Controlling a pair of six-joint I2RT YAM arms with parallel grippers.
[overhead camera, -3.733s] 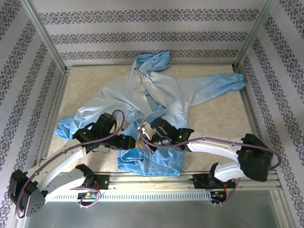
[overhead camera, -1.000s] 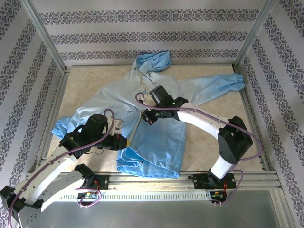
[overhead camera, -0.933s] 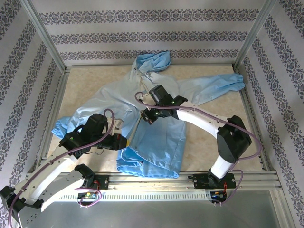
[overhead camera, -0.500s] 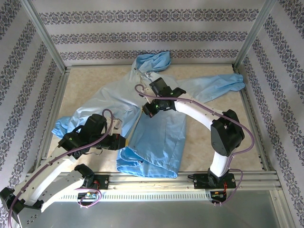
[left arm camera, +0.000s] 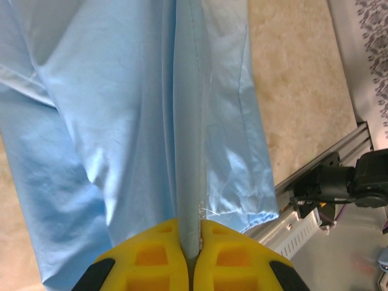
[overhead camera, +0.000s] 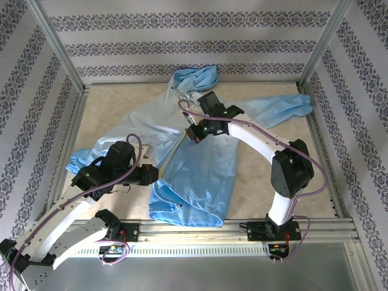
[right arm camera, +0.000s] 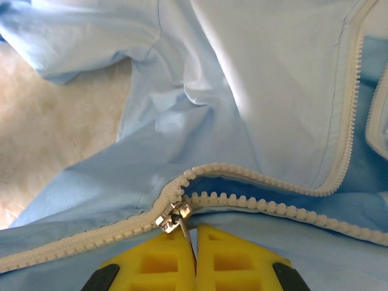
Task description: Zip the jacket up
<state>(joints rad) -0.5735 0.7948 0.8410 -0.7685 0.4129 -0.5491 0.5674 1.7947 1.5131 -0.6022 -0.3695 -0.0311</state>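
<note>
Right wrist, right claw (right arm camera: 195, 235) pinching the zipper pull (right arm camera: 174, 216) on the jacket (right arm camera: 267, 79), left claw (left arm camera: 190, 230) clamping its lower zipper strip (left arm camera: 187, 151)

The table (overhead camera: 109, 109) was a beige, mottled slab framed by metal rails. The jacket (overhead camera: 200, 176) lay spread directly on it, front up. Beyond the right gripper (overhead camera: 194, 134), the hood (overhead camera: 194, 79) rested against the far edge, and one sleeve (overhead camera: 285, 106) ran off to that gripper's right. The other sleeve (overhead camera: 91, 159) lay to the left of the left gripper (overhead camera: 153, 176). The hem (overhead camera: 188, 213) lay bunched to its right, toward the near rail. Bare table showed well to the right of both grippers.
</note>
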